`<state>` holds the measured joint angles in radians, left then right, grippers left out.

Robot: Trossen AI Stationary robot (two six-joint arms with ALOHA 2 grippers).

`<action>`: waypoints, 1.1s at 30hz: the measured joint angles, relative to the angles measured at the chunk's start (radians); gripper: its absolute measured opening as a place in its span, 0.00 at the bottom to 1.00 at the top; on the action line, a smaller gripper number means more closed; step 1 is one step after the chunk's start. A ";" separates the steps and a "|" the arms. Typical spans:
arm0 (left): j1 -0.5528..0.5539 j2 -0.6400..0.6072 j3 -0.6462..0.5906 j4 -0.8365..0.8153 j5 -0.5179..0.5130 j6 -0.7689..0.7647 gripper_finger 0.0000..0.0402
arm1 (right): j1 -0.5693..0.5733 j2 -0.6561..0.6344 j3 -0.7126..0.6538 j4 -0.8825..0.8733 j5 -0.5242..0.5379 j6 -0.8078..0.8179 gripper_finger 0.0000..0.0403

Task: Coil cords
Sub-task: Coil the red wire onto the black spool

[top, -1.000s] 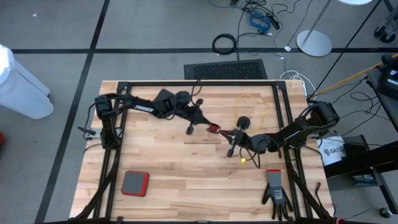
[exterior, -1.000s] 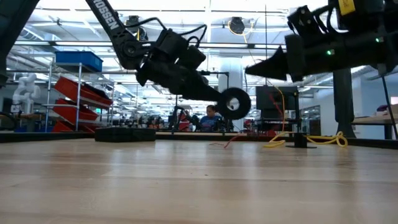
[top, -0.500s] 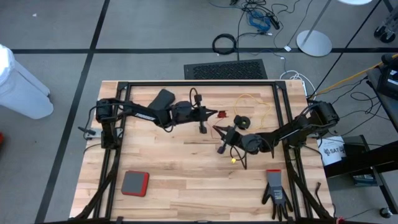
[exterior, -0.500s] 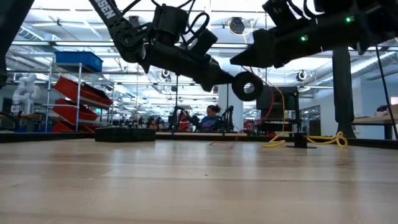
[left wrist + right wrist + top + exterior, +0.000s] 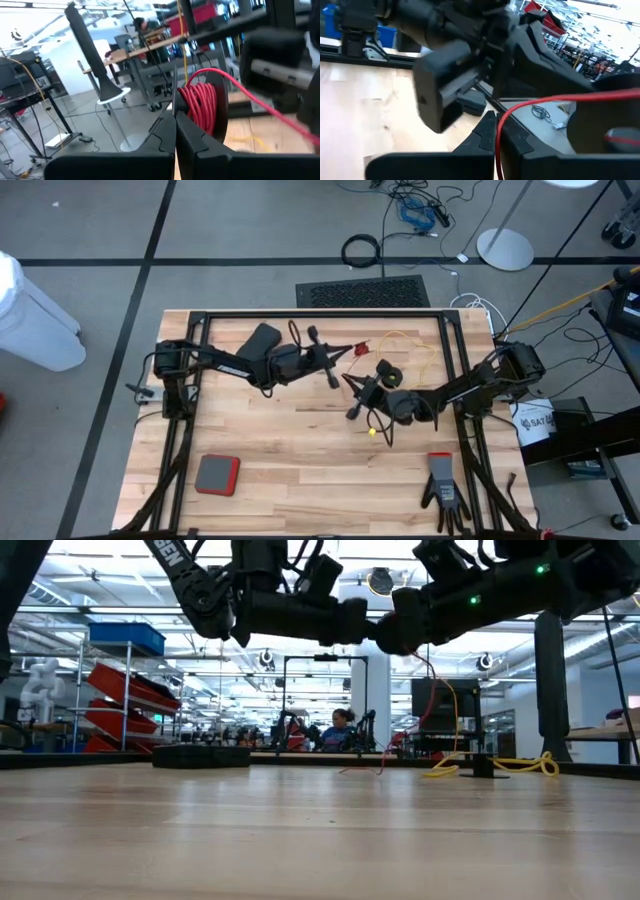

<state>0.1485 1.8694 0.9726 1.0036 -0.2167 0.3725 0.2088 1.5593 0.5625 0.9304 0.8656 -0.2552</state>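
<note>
My left gripper (image 5: 350,351) hangs level above the table's middle, shut on a small black reel (image 5: 212,107) wound with red cord (image 5: 199,104). Just nearer to the table's near edge, my right gripper (image 5: 349,384) is shut on the loose red strand (image 5: 555,99) that leaves that reel. In the low view both grippers (image 5: 372,624) meet high above the wood. The yellow cord (image 5: 412,346) lies in loops at the far right beside its black reel (image 5: 385,372), which stands on the table. My left gripper pinches the reel at its rim (image 5: 181,111) between its two fingertips, coming in level from the table's left. The reel hangs clear of the table, edge-on past the fingertips. My right gripper pinches a single strand of the red cord (image 5: 496,131) between its fingers, coming level from the table's right. The strand rises from the fingers and bends away in a slack arc.
A red and grey pad (image 5: 217,474) lies at the near left, and a black glove (image 5: 443,490) at the near right. Black frame rails (image 5: 320,314) run along the table's far edge and both sides. One end of the yellow cord (image 5: 372,432) reaches toward the middle.
My left gripper has risen and swung toward the far edge, tipping from slanting down to level, with the red reel lifted along. My right gripper has also risen and shifted a little toward the left, keeping the red strand.
</note>
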 joint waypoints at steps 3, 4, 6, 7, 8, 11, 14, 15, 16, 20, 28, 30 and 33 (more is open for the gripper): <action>-0.011 0.000 0.000 0.037 -0.012 -0.024 0.00 | -0.012 0.000 0.000 0.008 0.001 -0.001 0.00; -0.016 0.000 0.000 0.044 -0.017 -0.024 0.00 | -0.014 0.000 0.000 0.012 0.001 -0.002 0.00; -0.028 0.000 0.000 0.046 -0.023 -0.022 0.00 | -0.018 0.000 0.000 0.032 0.001 -0.013 0.00; -0.033 0.000 0.000 0.045 -0.026 -0.017 0.00 | -0.018 0.000 0.000 0.042 0.001 -0.018 0.00; -0.038 0.000 0.000 0.045 -0.030 -0.015 0.00 | -0.018 0.000 0.000 0.049 0.001 -0.022 0.00; -0.051 0.000 0.000 0.060 -0.056 0.006 0.00 | -0.021 0.000 0.000 0.069 0.001 -0.027 0.00; -0.062 0.000 0.000 0.093 -0.077 0.039 0.00 | -0.031 0.004 0.000 0.069 0.001 -0.004 0.00; -0.065 0.000 0.000 0.096 -0.081 0.056 0.00 | -0.033 0.009 0.000 0.077 0.001 0.003 0.00; -0.067 0.000 0.000 0.097 -0.084 0.076 0.00 | -0.033 0.016 0.000 0.083 0.001 0.004 0.00; -0.077 0.000 0.000 0.061 -0.115 0.142 0.00 | -0.032 0.061 0.000 0.134 -0.001 0.008 0.00; -0.076 0.000 -0.015 0.033 -0.135 0.172 0.00 | -0.019 0.093 -0.001 0.057 0.014 0.095 0.00; -0.076 0.000 -0.019 0.034 -0.150 0.201 0.00 | 0.001 0.091 -0.001 0.043 0.054 0.100 0.00; -0.076 0.000 -0.026 0.034 -0.173 0.231 0.00 | 0.043 0.090 -0.001 0.047 0.118 0.089 0.00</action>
<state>0.0723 1.8698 0.9465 1.0372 -0.3892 0.6033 0.2514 1.6493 0.5617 0.9771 0.9832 -0.1662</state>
